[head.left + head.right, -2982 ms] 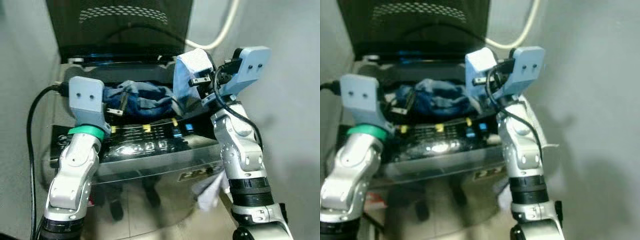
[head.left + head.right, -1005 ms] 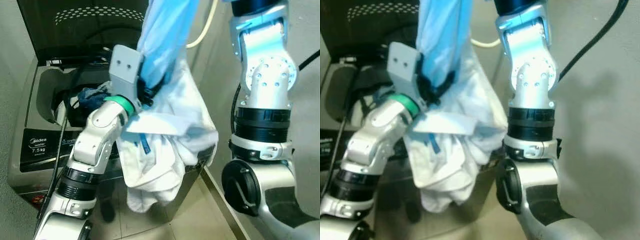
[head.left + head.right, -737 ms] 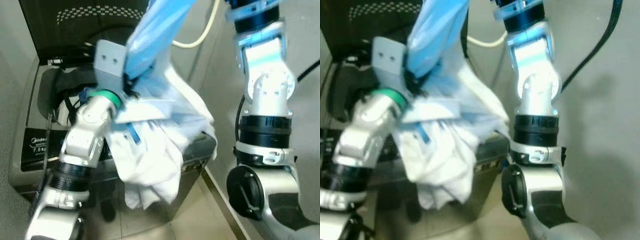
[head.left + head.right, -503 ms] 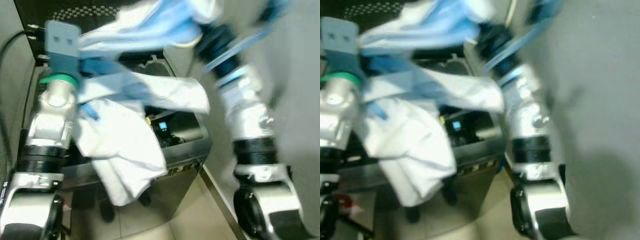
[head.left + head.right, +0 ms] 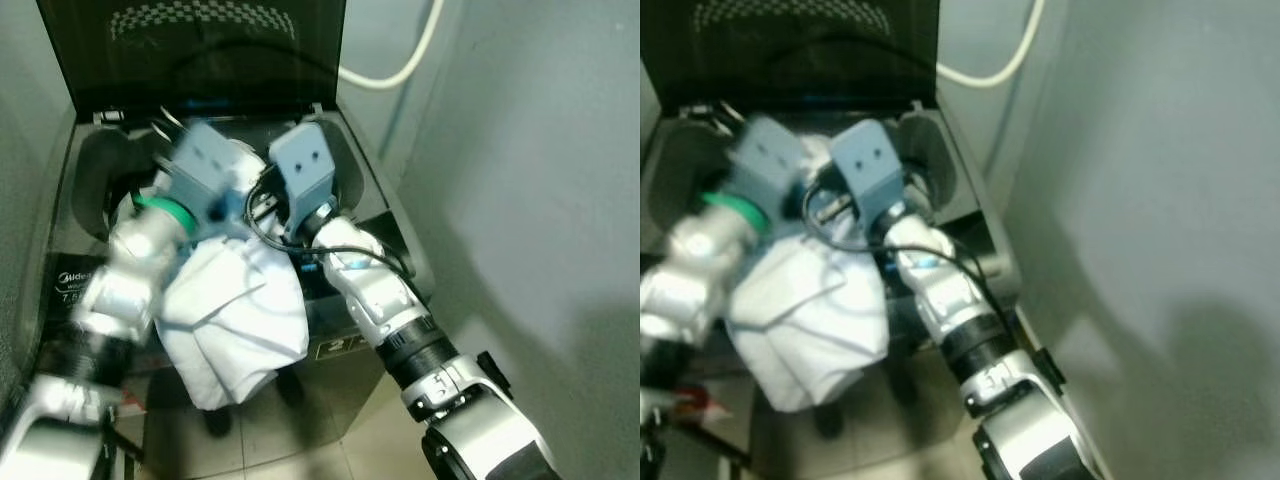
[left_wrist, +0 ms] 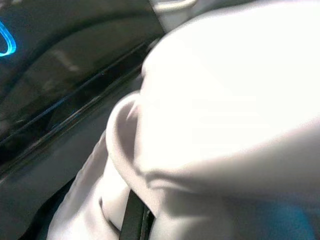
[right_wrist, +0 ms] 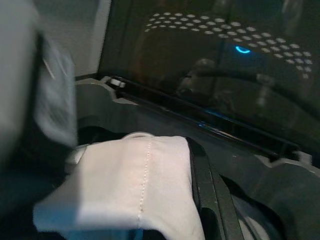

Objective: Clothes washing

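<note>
The white garment (image 5: 235, 320) is soft, limp and light, draping over the washer (image 5: 375, 215) front edge; both jaws grip its top.

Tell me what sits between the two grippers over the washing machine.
White garment, bunched between left gripper and right gripper, draping down the washing machine front; seen in the eye views.

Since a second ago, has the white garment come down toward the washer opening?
Yes. The white garment hung high in front of the raised lid; now its top lies at the washer opening, below the lid, with the rest draped over the front panel.
</note>
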Motion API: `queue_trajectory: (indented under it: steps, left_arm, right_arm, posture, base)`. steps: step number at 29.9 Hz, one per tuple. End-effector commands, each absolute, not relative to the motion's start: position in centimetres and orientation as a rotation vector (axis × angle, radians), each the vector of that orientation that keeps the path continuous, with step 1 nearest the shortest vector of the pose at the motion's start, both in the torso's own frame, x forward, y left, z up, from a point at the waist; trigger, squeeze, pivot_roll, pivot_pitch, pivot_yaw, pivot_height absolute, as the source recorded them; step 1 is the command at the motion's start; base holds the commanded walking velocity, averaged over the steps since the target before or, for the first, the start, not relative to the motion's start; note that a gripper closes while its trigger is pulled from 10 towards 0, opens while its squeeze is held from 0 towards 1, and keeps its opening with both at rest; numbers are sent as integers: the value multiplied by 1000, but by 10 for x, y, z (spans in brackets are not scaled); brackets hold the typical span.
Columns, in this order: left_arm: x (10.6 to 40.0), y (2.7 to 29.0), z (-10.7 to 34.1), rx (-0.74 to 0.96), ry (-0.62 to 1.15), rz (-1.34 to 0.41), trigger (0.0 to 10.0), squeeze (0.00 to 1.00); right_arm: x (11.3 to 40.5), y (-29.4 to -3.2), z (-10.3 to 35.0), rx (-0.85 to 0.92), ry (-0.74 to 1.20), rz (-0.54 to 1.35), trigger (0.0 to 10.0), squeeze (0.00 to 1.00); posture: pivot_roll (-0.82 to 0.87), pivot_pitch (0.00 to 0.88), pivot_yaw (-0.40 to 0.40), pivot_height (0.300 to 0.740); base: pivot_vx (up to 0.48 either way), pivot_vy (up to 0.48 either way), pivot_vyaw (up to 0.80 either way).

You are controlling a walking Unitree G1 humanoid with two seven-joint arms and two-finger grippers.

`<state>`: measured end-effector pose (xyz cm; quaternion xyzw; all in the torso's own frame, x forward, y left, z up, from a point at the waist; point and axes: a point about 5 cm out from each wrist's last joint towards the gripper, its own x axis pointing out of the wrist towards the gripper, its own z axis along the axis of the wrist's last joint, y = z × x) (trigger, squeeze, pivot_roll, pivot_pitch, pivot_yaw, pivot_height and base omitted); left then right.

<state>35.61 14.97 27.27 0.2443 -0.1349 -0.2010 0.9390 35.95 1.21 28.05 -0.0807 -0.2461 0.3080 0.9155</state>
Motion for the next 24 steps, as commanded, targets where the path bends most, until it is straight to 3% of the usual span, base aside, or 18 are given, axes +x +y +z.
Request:
queue_trajectory:
  steps: [1,2,3,4,5,11,18,19,20,21,24]
  left_arm:
    - [350,146,283,486,-310,-454,10000,0]
    - [348,146,284,486,-315,-463,10000,0]
    - [346,148,285,491,-322,-469,10000,243]
    - [345,151,288,489,-327,-466,10000,969]
    - [344,153,289,483,-329,-460,10000,1000]
    - [323,160,294,449,-324,-535,10000,1000]
    - [268,157,302,371,-366,-802,10000,1000]
    - [258,156,303,359,-381,-824,10000,0]
    - [258,156,303,359,-381,-824,10000,0]
    - [248,156,305,355,-399,-818,10000,0]
    - [244,156,305,352,-407,-801,10000,0]
  right_arm:
    - [359,13,278,-171,-509,631,10000,16]
    - [360,12,278,-175,-512,630,10000,16]
    - [361,12,280,-173,-520,631,10000,922]
    - [361,14,281,-173,-511,661,10000,1000]
    - [361,15,283,-192,-513,694,10000,1000]
    - [361,12,296,-182,-486,835,10000,1000]
    - [361,3,307,-100,-493,897,10000,1000]
    - [360,2,309,-73,-503,895,10000,839]
    - [360,2,309,-73,-503,895,10000,839]
    - [360,0,310,-28,-518,897,10000,0]
    - [359,0,310,-5,-527,901,10000,0]
  posture:
    - [120,107,-20,724]
    - [120,107,-20,724]
    - [120,107,-20,724]
    - [120,107,-20,724]
    - [124,106,-17,724]
    - [129,105,-20,724]
    - [135,100,-20,724]
    - [143,100,-23,724]
    - [143,100,-23,724]
    - [154,101,-31,724]
    - [157,101,-33,724]
  base:
    - [0,0,0]
    - [0,0,0]
    - [0,0,0]
    - [0,0,0]
    - [0,0,0]
    - [0,0,0]
    - [0,0,0]
    - [0,0,0]
    - [0,0,0]
    - [0,0,0]
    - [0,0,0]
